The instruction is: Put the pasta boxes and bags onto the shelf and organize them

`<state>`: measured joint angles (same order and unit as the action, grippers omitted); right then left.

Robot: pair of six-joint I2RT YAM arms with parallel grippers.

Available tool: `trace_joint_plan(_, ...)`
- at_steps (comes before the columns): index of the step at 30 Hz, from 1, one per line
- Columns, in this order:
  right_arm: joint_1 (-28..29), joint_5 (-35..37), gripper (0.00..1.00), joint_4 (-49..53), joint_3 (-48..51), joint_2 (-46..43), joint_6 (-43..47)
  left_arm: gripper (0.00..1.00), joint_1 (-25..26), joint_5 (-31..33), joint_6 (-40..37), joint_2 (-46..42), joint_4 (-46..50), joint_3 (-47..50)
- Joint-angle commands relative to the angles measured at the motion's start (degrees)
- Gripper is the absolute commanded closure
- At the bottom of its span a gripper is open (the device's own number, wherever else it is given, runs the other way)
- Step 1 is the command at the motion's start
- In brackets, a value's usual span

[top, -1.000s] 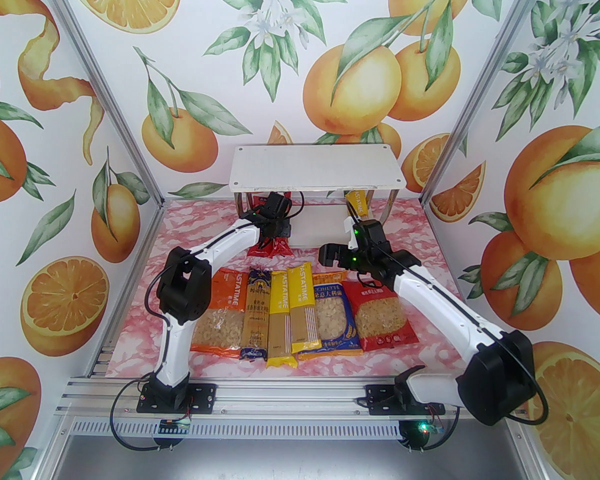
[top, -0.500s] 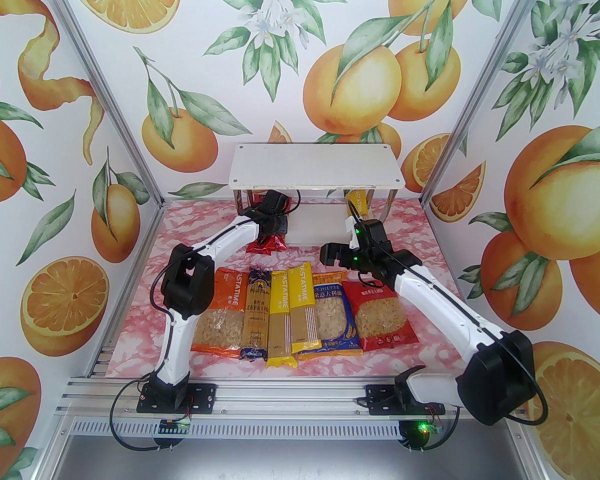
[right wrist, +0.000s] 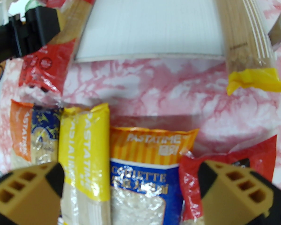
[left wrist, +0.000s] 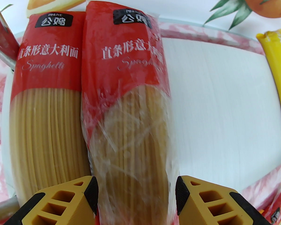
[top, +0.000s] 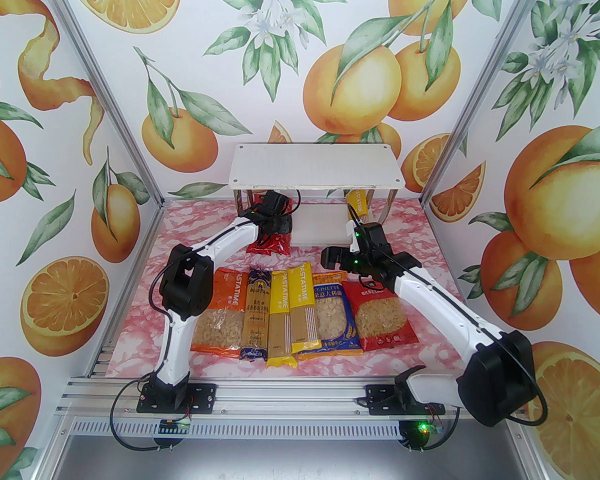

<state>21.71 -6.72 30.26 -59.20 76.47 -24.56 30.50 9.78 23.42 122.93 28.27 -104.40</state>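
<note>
The shelf (top: 315, 168) stands at the far centre of the table (top: 420, 228). On its lower board (left wrist: 224, 102), the left-hand red pack (left wrist: 46, 116) and the right-hand red pack (left wrist: 126, 102) lie side by side at the left end. They touch along their long edges, and their near ends overhang the board's front edge. A yellow spaghetti pack (right wrist: 245, 36) lies at the right end of the same board, well apart from them and also overhanging the front edge. The left tool (left wrist: 137, 191) is closed on the right-hand red pack — one finger pad against each long side. The right tool (right wrist: 131, 174) is open, jaws spread wide and gripping nothing — it hovers above the far ends of the packs lying on the table. These packs form one row in front of the shelf, from left to right: orange bag (top: 225, 313), dark blue spaghetti pack (top: 256, 313), first yellow PASTATIME pack (top: 281, 318), second yellow PASTATIME pack (top: 304, 313), blue bag (top: 332, 323), red bag (top: 382, 318).
</note>
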Motion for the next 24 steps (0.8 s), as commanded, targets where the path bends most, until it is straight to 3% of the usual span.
trace_joint_plan(1,-0.2,-1.4,0.0,-0.1,0.9,-2.0,-0.6,0.47,1.7,0.6,-1.6,-7.6,-2.4,0.6)
trace_joint_plan(3,-0.3,-1.4,0.0,0.0,1.1,-2.6,-0.6,0.57,2.7,1.4,-1.8,-9.1,-1.7,2.4)
trace_joint_plan(9,-0.2,-1.3,0.0,0.0,1.8,-3.7,-1.0,0.71,4.0,0.8,-0.9,-14.0,-3.6,10.4)
trace_joint_plan(18,-0.3,-1.2,0.0,-0.1,2.8,-5.6,-1.9,0.83,3.3,-0.2,-0.7,-12.1,-3.7,13.7)
trace_joint_plan(24,-0.3,-0.2,0.0,0.6,3.4,-7.2,-1.9,0.82,2.3,-1.2,-0.1,-8.9,-0.4,12.5)
